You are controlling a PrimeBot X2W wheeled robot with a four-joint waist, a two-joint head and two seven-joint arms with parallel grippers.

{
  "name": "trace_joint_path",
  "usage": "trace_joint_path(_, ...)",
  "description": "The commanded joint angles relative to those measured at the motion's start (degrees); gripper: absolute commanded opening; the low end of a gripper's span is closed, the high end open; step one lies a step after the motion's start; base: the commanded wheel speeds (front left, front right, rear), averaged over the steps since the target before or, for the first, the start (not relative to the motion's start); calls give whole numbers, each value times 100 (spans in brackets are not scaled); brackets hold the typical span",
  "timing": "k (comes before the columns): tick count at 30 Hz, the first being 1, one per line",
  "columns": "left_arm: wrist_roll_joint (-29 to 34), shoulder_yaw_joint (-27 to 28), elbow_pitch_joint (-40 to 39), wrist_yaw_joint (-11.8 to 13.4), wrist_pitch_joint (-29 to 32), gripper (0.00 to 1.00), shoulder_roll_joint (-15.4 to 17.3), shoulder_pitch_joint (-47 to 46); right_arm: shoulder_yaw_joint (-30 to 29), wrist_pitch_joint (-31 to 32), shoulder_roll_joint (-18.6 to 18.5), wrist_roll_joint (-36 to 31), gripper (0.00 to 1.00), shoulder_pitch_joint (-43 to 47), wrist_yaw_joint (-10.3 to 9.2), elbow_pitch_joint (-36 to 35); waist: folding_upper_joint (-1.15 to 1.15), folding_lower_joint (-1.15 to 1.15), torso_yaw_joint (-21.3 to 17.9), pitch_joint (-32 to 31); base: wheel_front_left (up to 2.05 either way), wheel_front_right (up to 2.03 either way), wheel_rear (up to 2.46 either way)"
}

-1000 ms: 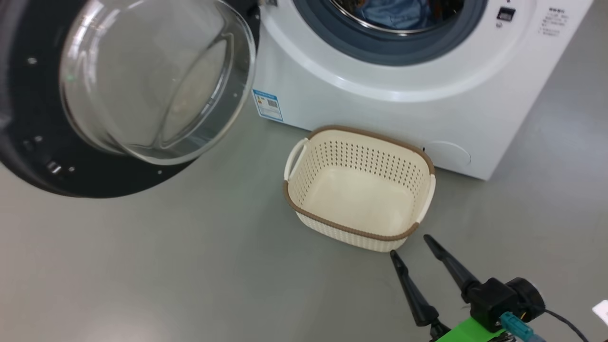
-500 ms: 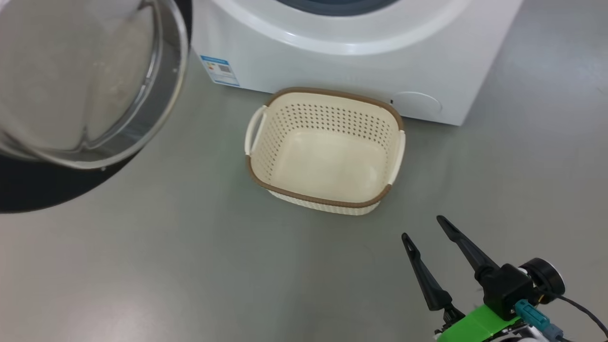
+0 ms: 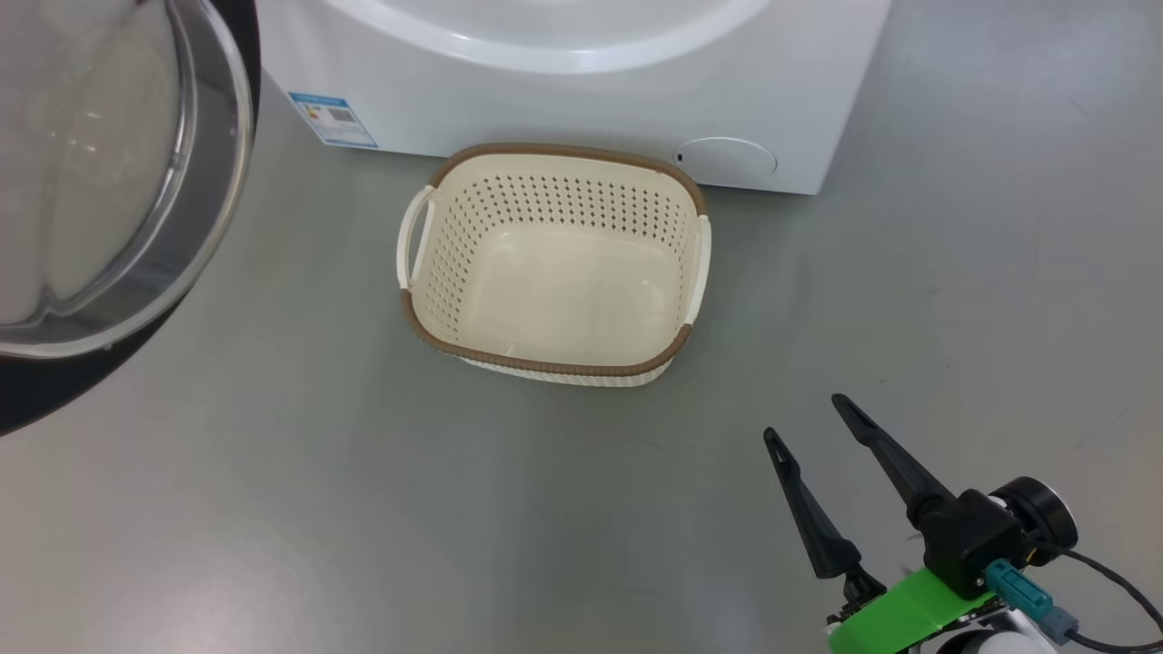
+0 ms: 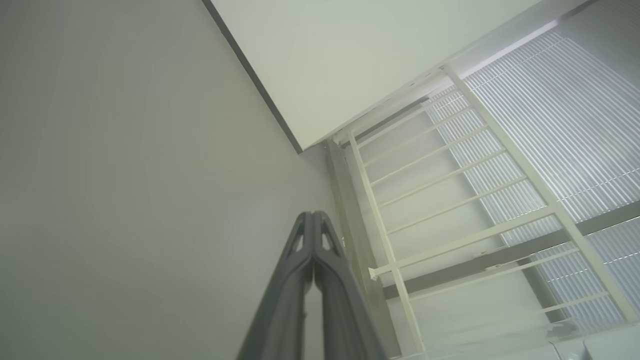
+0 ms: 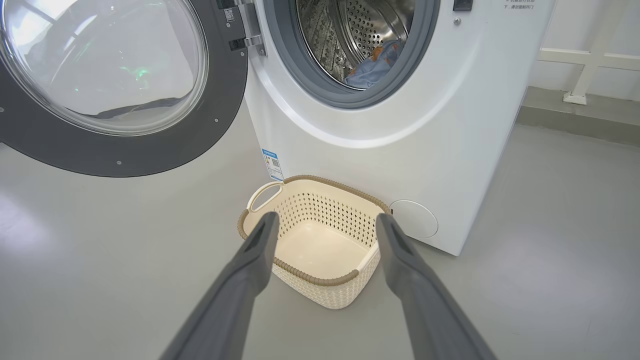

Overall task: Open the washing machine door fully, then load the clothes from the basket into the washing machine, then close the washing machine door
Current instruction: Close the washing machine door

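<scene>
Grey floor (image 3: 273,509): basket (image 3: 563,195) beyond parted right jaws.

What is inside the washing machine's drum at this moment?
Blue printed clothes lie low in the steel drum. The grey door seal covers their lower part, so anything deeper cannot be seen.

Right gripper (image 3: 804,418): two long dark fingers spread wide, nothing between them, tips angled forward and slightly left.
Right wrist (image 3: 963,545): black housing behind the fingers, green bracket (image 3: 895,618) beneath it.
Left gripper (image 4: 312,216): fingers pressed together at the tips, empty.
</scene>
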Motion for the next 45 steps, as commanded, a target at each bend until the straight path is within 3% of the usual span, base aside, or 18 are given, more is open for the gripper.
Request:
trace_joint_path(1, -161, 99, -19, -32, 199, 0, 451, -75, 175, -28, 48, 71, 100, -77, 9, -149, 0, 0, -37, 27, 0, 0, 0)
trace_joint_path(10, -393, 129, 592, 34, 786, 0, 524, -322, 187, -18, 28, 57, 100, -101, 9, -168, 0, 0, -80, -5, 0, 0, 0)
trace_joint_path(21, -354, -40, 742, -68, 964, 0, 442, -406, 217, -16, 22, -5, 100, -72, 9, -149, 0, 0, -77, -47, 0, 0, 0)
trace_joint_path(31, -367, -196, 839, -80, 1505, 0, 378, -418, 228, -18, 36, -15, 100, -35, 9, -120, 0, 0, -76, -135, 0, 0, 0)
trace_joint_path(45, -510, -414, 866, -320, 2749, 0, 203, -399, 216, -21, 55, -22, 100, -8, 9, -107, 0, 0, -45, -181, 0, 0, 0)
